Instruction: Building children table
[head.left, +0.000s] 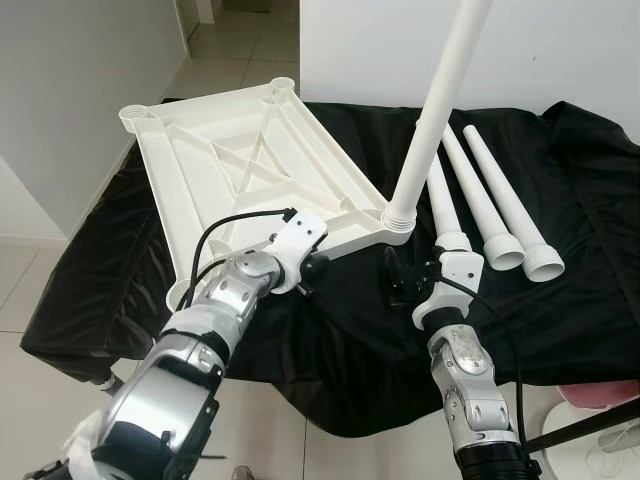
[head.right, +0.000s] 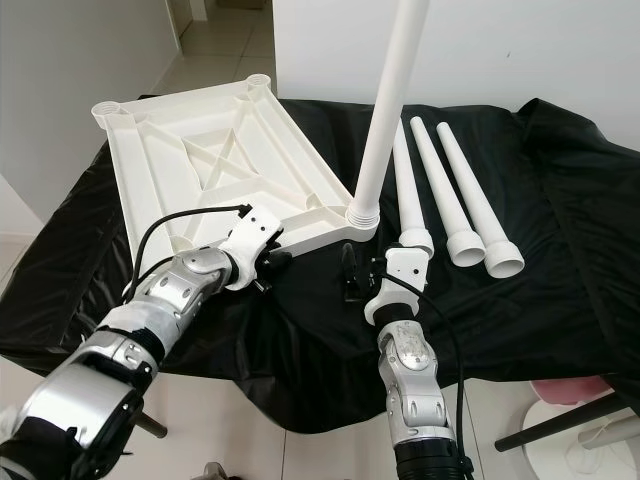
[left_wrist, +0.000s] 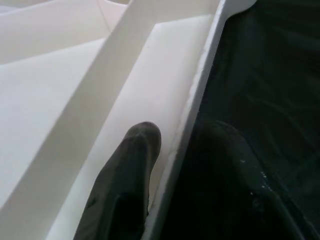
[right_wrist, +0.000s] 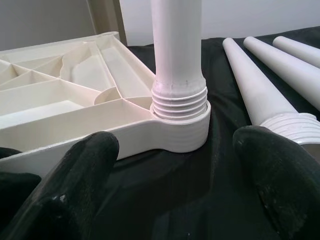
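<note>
white tabletop (head.left: 240, 170) lies underside up on the black-draped worktop (head.left: 560, 300). one leg (head.left: 440, 100) stands upright, threaded into its near corner socket. three loose legs (head.left: 500, 210) lie just beside it. left end effector (left_wrist: 170, 165) clamps the tabletop's near edge rim. right end effector (right_wrist: 175, 165) is spread wide, empty, near the socket.

the upside-down tabletop (head.left: 240, 160) is plain off-white plastic, ribs crossing in an x pattern. the leg (head.left: 440, 110) standing in its corner and the three loose legs (head.left: 490, 190) beside the tabletop are the same white. the sheet (head.left: 560, 250) under the tabletop is glossy black. both arms are silver, with black fingers (right_wrist: 75, 175).
</note>
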